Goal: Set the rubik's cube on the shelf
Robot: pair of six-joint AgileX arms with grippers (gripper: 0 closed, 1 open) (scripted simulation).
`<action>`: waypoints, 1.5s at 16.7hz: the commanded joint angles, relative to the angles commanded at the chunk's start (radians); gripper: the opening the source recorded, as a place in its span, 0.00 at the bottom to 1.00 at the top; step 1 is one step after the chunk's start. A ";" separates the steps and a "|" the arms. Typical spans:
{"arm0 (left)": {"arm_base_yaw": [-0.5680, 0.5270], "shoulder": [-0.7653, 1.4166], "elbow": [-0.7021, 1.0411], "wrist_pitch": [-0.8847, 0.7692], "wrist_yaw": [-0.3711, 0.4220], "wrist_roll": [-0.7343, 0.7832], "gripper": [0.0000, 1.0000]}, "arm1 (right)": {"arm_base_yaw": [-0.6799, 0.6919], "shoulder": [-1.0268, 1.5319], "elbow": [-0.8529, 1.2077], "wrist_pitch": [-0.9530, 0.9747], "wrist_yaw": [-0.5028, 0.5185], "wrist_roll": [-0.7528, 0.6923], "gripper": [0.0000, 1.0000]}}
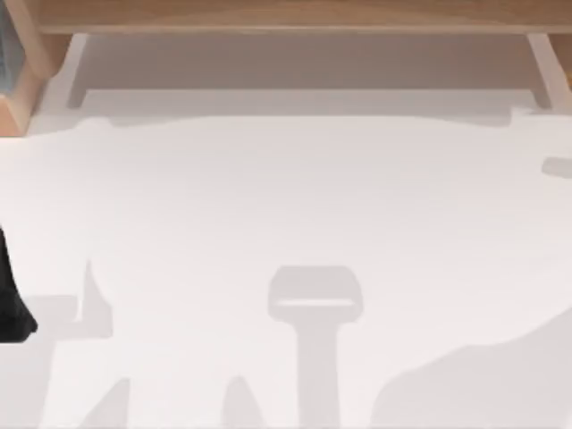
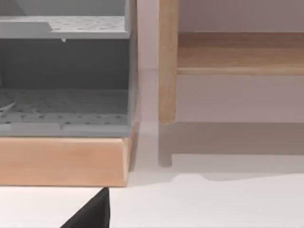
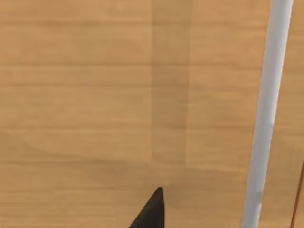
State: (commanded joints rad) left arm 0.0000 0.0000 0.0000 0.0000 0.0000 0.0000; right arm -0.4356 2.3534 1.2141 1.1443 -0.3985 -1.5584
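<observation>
One long light-brown wooden shelf (image 3: pixel 95 95) lies close before your right gripper's jaws; you cannot tell their state, or the left's.

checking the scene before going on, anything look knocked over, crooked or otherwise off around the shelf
Nothing stands out. The shelf runs level along the table's far edge on its light-brown wooden supports, and the grey perforated rack beside it sits square on its wooden base. The white tabletop carries just shadows.
</observation>
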 joint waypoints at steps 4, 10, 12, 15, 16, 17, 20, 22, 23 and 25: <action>0.000 0.000 0.000 0.000 0.000 0.000 1.00 | 0.000 0.000 0.000 0.000 0.000 0.000 0.17; 0.000 0.000 0.000 0.000 0.000 0.000 1.00 | 0.000 0.000 0.000 0.000 0.000 0.000 0.00; 0.000 0.000 0.000 0.000 0.000 0.000 1.00 | 0.000 0.000 0.000 0.000 0.000 0.000 0.00; 0.000 0.000 0.000 0.000 0.000 0.000 1.00 | -0.003 0.002 -0.001 -0.002 0.001 0.002 0.00; 0.000 0.000 0.000 0.000 0.000 0.000 1.00 | -0.005 -0.001 -0.004 0.000 0.000 0.002 0.00; 0.000 0.000 0.000 0.000 0.000 0.000 1.00 | -0.009 -0.009 -0.018 0.009 -0.003 0.003 0.00; 0.000 0.000 0.000 0.000 0.000 0.000 1.00 | -0.031 -0.051 -0.118 0.060 -0.027 0.003 0.00; 0.000 0.000 0.000 0.000 0.000 0.000 1.00 | -0.049 -0.086 -0.205 0.104 -0.047 0.003 0.00; 0.000 0.000 0.000 0.000 0.000 0.000 1.00 | -0.057 -0.102 -0.240 0.124 -0.055 0.003 0.00; 0.000 0.000 0.000 0.000 0.000 0.000 1.00 | -0.069 -0.121 -0.276 0.151 -0.066 0.004 0.00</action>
State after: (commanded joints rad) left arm 0.0000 0.0000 0.0000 0.0000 0.0000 0.0000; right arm -0.5043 2.2325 0.9380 1.2953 -0.4647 -1.5547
